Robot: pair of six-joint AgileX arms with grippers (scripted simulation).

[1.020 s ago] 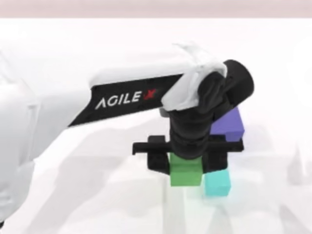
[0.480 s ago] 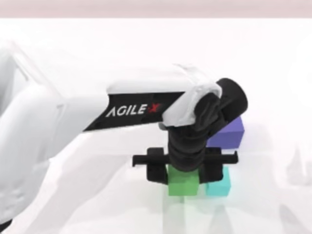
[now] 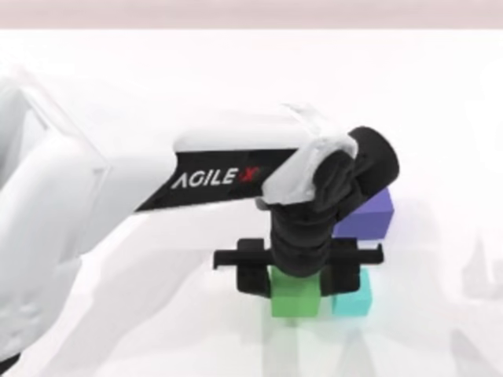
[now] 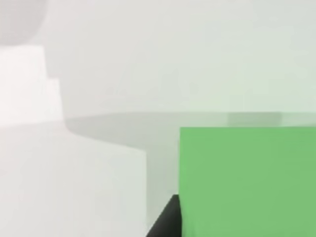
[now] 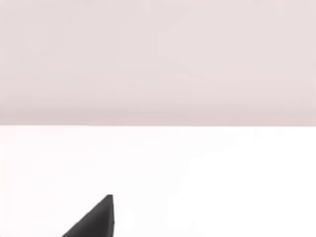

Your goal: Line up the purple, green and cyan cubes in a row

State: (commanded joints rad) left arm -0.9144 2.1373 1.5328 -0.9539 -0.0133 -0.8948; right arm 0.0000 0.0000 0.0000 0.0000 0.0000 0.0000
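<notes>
One label, "AGILEX", marks the left arm (image 3: 212,177) above green cube (image 3: 295,297).

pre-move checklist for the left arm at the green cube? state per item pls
1. Left hand over the green cube, at the top view's lower middle: ok.
2. Grip on the green cube: cannot tell; from above the fingers show on either side of it, but not whether they press on it, and the left wrist view shows only the cube's face and one fingertip.
3. Green cube beside the cyan cube, on its left: ok; whether they touch, cannot tell.
4. Purple cube in line with those two: not ok; it sits farther back.
5. Right arm out of the way: ok; absent from the top view.
</notes>
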